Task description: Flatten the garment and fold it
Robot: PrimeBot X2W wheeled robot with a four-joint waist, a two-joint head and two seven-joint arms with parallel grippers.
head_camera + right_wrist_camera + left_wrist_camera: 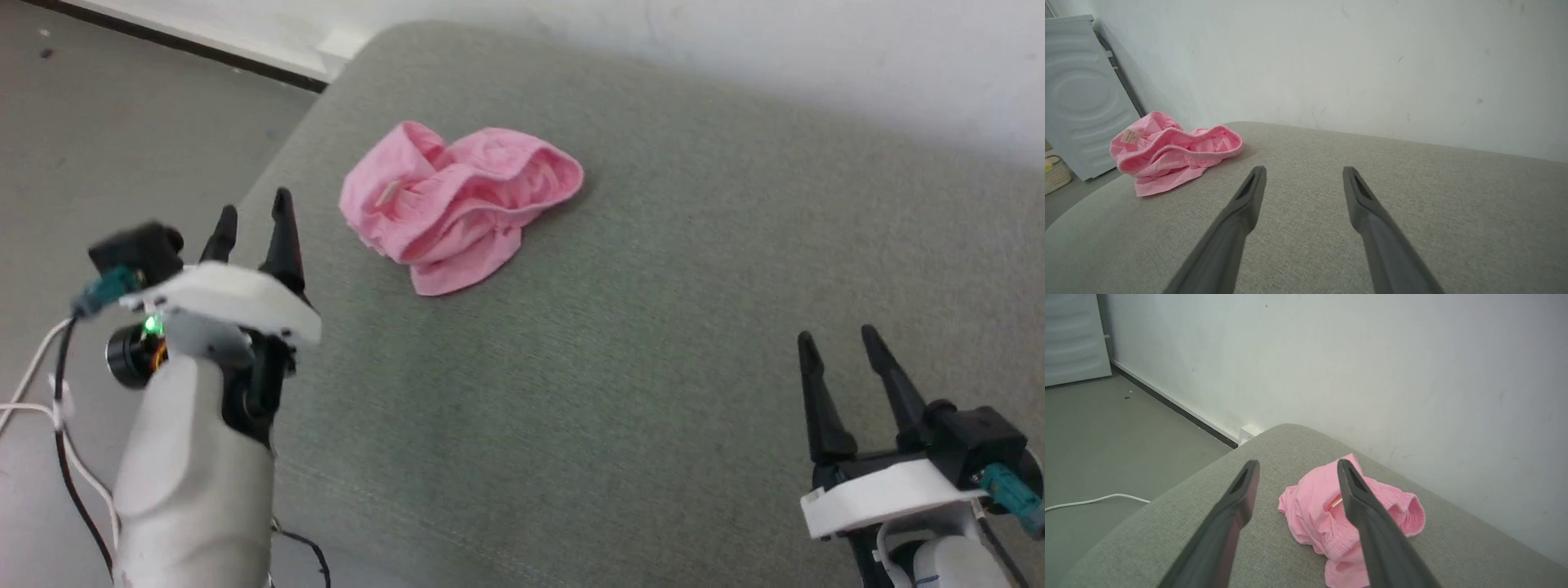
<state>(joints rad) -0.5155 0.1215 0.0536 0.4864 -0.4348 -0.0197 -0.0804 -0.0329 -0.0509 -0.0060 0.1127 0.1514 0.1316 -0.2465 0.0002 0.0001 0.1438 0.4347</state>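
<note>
The garment (457,208), light-pink shorts, lies crumpled in a heap on the grey-green cushioned surface (637,367), waistband gaping toward the right. In the left wrist view the garment (1310,510) sits just beyond my fingers; in the right wrist view the garment (1167,153) lies far left, a small label showing on top. My left gripper (253,214) hovers open at the surface's left edge, short of the shorts. Open too, my right gripper (837,336) stands at the lower right, well away from them. Both hold nothing.
A white wall (735,33) runs behind the surface. Grey floor (106,122) lies to the left, with a white cable (1094,500) on it. A white appliance (1081,98) and a woven basket (1055,175) stand beyond the left end.
</note>
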